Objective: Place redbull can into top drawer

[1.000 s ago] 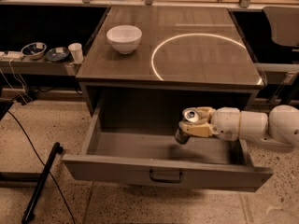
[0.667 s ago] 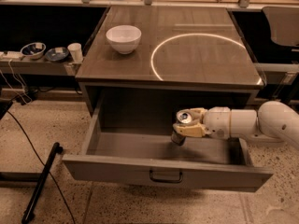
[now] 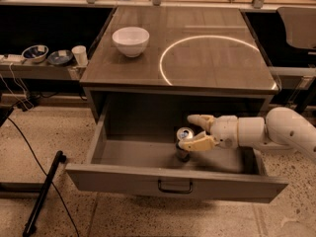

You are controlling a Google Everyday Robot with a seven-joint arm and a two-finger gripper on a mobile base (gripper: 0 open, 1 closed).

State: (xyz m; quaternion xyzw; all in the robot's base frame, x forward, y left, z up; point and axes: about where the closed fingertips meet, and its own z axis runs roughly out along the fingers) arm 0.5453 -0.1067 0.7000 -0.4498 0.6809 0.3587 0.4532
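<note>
The redbull can (image 3: 183,147) stands upright inside the open top drawer (image 3: 123,177), right of centre on its floor, with its silver top showing. The drawer is pulled out from under the table, and its dark handle (image 3: 175,186) is at the middle of the front panel. My gripper (image 3: 186,131) reaches in from the right on a white arm. Its fingers are spread: one finger (image 3: 199,118) is behind and above the can, the other (image 3: 196,143) lies across the can's front near its top. The gripper looks open around the can.
A white bowl (image 3: 131,40) sits on the table top (image 3: 207,63) at the back left, beside a bright ring of light. A side shelf at left holds two small bowls (image 3: 35,53) and a white cup (image 3: 79,55). A black pole (image 3: 43,191) and cables lie on the floor at left.
The gripper has moved the can left and down into the drawer. The fingers, earlier closed on the can, have now spread apart, and the can stands on the drawer floor.
</note>
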